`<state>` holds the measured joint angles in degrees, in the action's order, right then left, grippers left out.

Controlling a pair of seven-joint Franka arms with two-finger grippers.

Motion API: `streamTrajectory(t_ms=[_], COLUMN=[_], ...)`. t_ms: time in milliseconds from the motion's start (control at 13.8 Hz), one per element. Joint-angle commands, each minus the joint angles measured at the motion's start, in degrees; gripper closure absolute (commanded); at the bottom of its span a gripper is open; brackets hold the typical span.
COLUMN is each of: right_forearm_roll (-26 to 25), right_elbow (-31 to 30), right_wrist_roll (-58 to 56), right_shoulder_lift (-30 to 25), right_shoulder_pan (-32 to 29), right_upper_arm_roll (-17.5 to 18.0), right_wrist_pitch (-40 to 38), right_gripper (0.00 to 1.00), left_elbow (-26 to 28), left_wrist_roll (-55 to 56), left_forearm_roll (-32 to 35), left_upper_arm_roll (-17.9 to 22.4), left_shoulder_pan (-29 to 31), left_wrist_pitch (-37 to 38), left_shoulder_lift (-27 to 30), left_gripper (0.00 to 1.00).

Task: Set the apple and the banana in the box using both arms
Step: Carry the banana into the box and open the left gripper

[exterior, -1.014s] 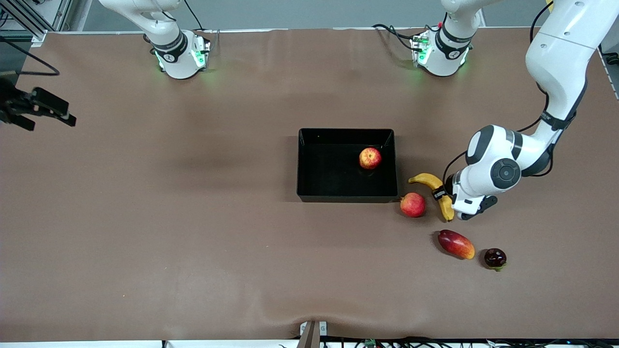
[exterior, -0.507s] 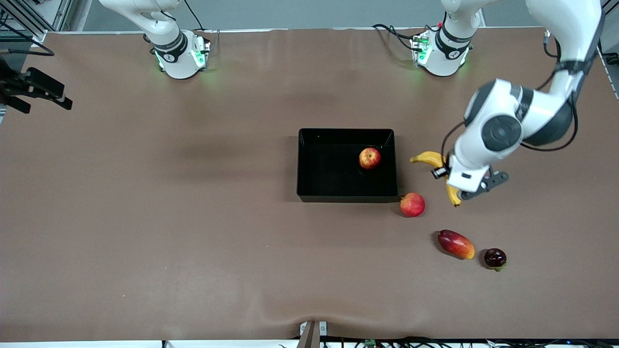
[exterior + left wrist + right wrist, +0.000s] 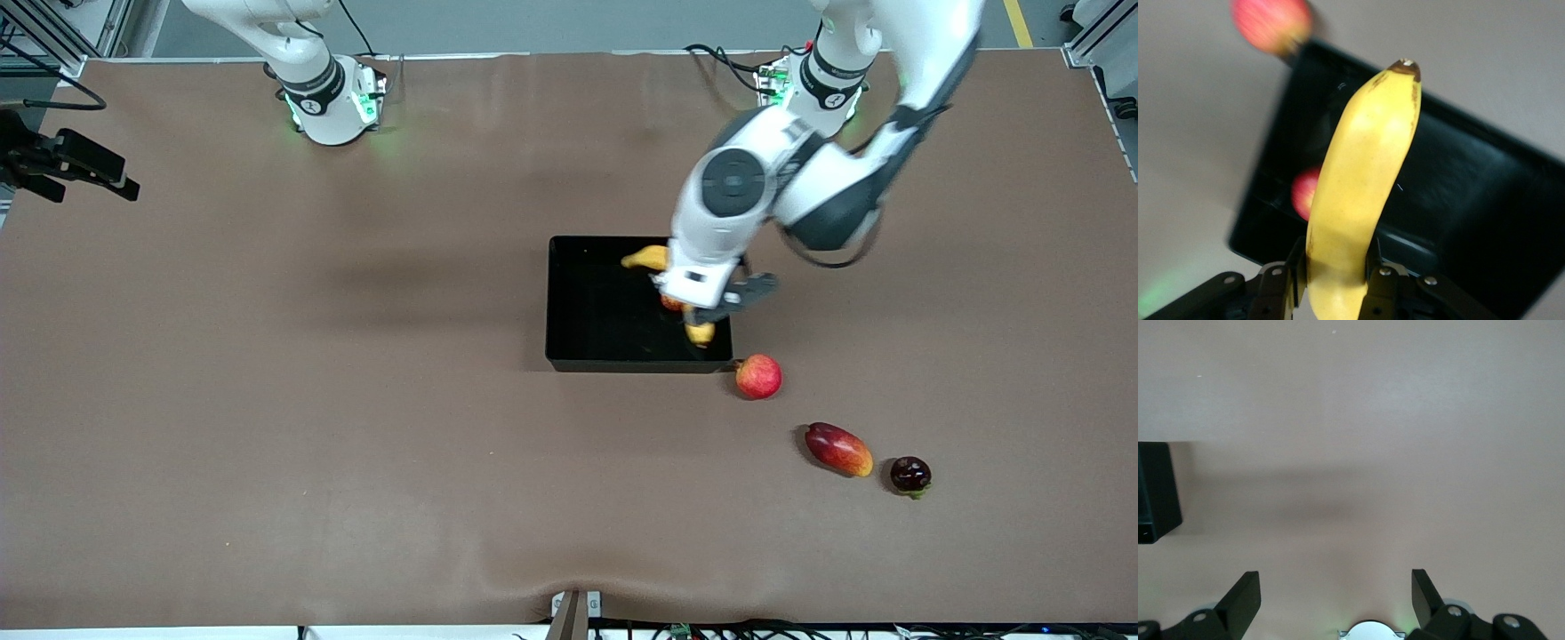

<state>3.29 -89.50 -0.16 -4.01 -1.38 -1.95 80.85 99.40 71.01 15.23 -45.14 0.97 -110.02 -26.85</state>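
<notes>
My left gripper (image 3: 695, 311) is shut on the yellow banana (image 3: 647, 258) and holds it in the air over the black box (image 3: 587, 302). In the left wrist view the banana (image 3: 1361, 193) sits between the two fingers of the left gripper (image 3: 1335, 273), pointing out over the box (image 3: 1471, 193). The apple (image 3: 671, 303) lies in the box, mostly hidden under the gripper; it shows blurred in the left wrist view (image 3: 1305, 193). My right gripper (image 3: 89, 169) waits open and empty at the right arm's end of the table, also seen in its wrist view (image 3: 1336, 600).
A pink-red round fruit (image 3: 758, 376) lies just outside the box's corner nearest the front camera. A red-orange mango (image 3: 837, 449) and a dark round fruit (image 3: 910, 475) lie nearer the camera. A box corner (image 3: 1155, 493) shows in the right wrist view.
My left gripper lifted the banana off the table beside the box and carried it over the box. The right arm barely moved.
</notes>
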Motion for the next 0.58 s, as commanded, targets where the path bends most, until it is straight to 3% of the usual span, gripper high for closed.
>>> streamTrajectory(t_ms=[0,217,507], right_forearm_roll=[-3.36,-2.67,0.67], right_elbow=[-0.24,-0.41,-0.41], right_wrist_roll=[0.60,0.25,0.25], right_shoulder_lift=[0.40,0.31,0.31], right_shoulder_pan=[-0.55,-0.46,-0.11], right_upper_arm_roll=[0.80,0.98,0.98], right_wrist_pitch=[0.97,0.45,1.06], right_gripper=[0.00,0.00,0.00], left_elbow=[-3.69,-3.69,-3.69], left_wrist_roll=[0.19,0.27,-0.25], left_forearm_roll=[4.87,8.84,10.51], left_upper_arm_roll=[0.06,0.14,1.63], left_shoulder_pan=[-3.24,-5.89,-8.34], left_wrist_pitch=[-0.71,-6.06,-9.50], left_shoulder_lift=[-6.71,-12.42,-15.86], left_gripper=[1.00,1.00,1.00])
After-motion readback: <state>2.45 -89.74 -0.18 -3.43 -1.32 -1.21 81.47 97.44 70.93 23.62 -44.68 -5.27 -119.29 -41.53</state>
